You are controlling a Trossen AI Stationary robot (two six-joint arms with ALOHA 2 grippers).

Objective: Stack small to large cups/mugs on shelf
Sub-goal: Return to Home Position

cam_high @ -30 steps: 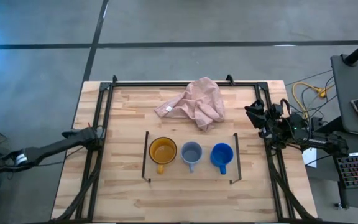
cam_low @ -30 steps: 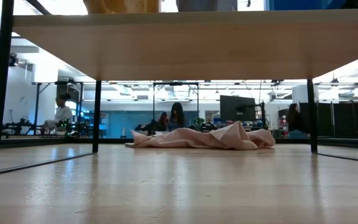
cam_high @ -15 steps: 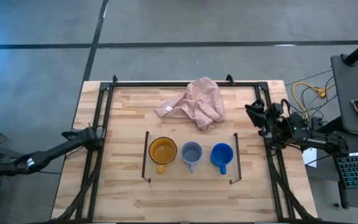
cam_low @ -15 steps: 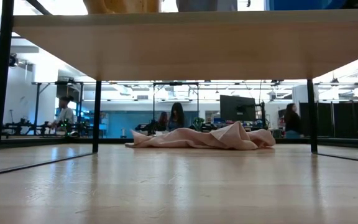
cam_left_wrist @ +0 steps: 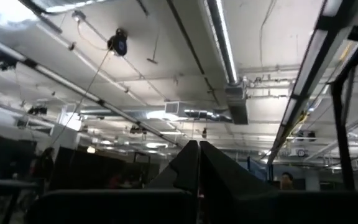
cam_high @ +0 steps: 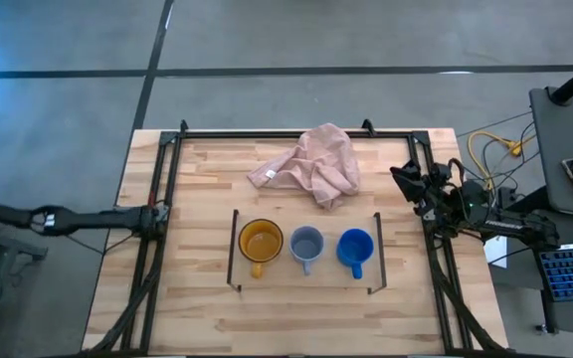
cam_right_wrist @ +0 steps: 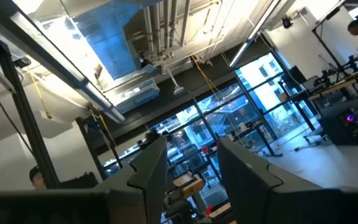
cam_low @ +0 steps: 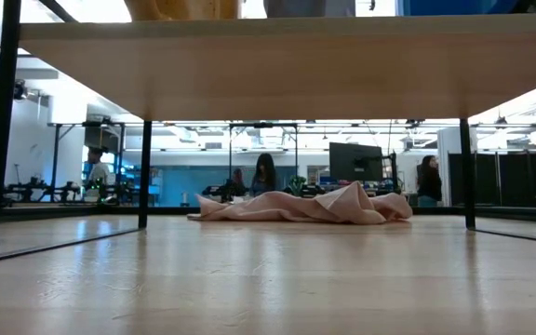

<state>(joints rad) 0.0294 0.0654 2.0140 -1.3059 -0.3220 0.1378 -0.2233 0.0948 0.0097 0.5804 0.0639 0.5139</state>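
**Mugs Lined Up, Arms Clear**

We find the yellow mug (cam_high: 261,241), grey mug (cam_high: 307,245) and blue mug (cam_high: 354,248) in a row on the shelf (cam_high: 282,279), from its left end to its right (widest first, we judge, with the narrowest in the middle). The left gripper (cam_high: 155,212), pinched closed and empty, is moving beyond the tabletop's (cam_high: 197,318) left edge. The right gripper (cam_high: 406,179), fingers apart, is at its right edge.
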